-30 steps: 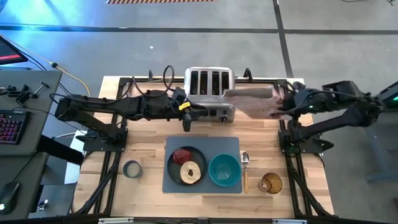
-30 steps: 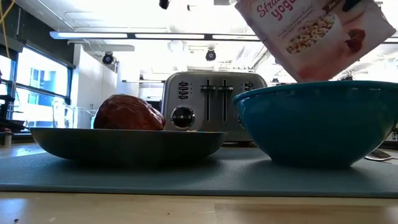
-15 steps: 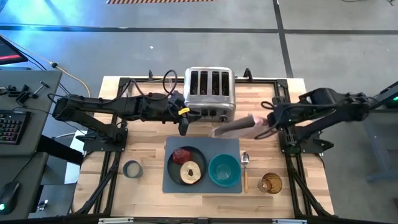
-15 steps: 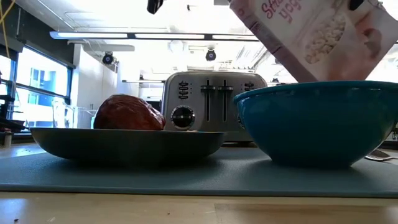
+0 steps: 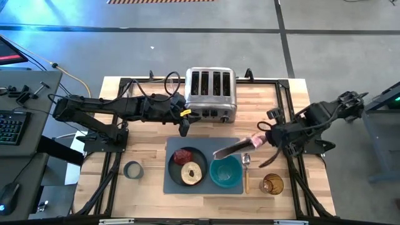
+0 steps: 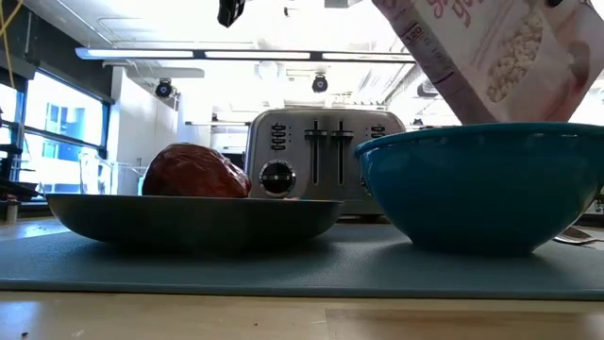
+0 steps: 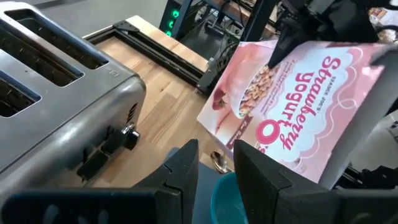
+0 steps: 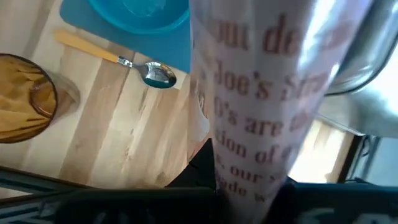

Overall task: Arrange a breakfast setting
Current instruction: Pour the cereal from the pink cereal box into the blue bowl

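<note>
A grey mat [image 5: 232, 145] lies at the table's near middle. On it stand a dark plate [image 5: 173, 167] holding a dark-red lump [image 5: 183, 155] and a tan ring [image 5: 192, 173], and a teal bowl [image 5: 225, 170]. A wooden-handled spoon [image 5: 246, 172] lies right of the bowl. My right gripper [image 5: 262, 140] is shut on the pink-and-white cereal bag [image 5: 234, 147], which slants over the bowl's far rim. My left gripper [image 5: 184, 128] hangs open and empty in front of the chrome toaster [image 5: 211, 94]. Loose cereal is not in view. My right gripper holds the cereal bag by its end toward the table's right [image 8: 242, 155], pinched between the two fingers; one dark finger [image 8: 202, 165] shows beside it. The fingers come from the table's right. The bag is lifted clear and slants down leftward, its free end [image 5: 217, 153] above the bowl.
An amber glass [image 5: 271, 184] stands near the front right, close to the spoon's handle. A grey cup stands left of the mat. The toaster stands at the far middle, close behind my left gripper.
My right gripper has carried the bag from beside the toaster toward the table's near edge and leftward, down over the bowl. The bag has turned from lying face-up to edge-on and now slants with its free end lower.
</note>
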You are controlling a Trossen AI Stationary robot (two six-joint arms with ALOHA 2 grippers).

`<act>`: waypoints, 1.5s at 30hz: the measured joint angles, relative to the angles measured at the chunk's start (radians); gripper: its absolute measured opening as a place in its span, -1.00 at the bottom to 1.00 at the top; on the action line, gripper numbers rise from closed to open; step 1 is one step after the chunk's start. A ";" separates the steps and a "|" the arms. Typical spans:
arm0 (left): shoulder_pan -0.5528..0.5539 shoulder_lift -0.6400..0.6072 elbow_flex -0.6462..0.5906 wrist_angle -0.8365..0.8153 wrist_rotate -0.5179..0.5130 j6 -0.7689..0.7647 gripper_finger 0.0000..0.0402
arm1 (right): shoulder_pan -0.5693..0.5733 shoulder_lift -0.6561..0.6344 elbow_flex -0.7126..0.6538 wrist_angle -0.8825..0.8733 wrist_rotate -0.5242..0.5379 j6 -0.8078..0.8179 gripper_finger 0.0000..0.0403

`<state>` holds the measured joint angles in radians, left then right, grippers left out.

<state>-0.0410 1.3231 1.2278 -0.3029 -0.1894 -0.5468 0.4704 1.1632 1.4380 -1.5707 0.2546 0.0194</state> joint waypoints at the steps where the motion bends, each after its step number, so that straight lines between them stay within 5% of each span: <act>1: 0.000 0.000 0.000 -0.001 0.000 0.000 -0.55 | 0.011 0.006 0.000 0.000 0.016 -0.001 -1.00; 28: 0.000 0.000 0.000 -0.019 -0.007 -0.001 -0.55 | 0.065 0.019 0.000 0.000 0.472 -0.488 -1.00; 36: 0.000 0.000 0.000 -0.023 -0.007 -0.002 -0.55 | 0.038 -0.033 0.000 -0.001 0.532 -0.591 -1.00; 45: 0.000 0.000 0.000 -0.023 -0.008 -0.026 -0.55 | 0.038 -0.039 0.000 -0.001 0.574 -0.929 -1.00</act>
<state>-0.0406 1.3235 1.2278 -0.3256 -0.1970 -0.5729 0.5083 1.1247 1.4380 -1.5719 0.8281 -0.9093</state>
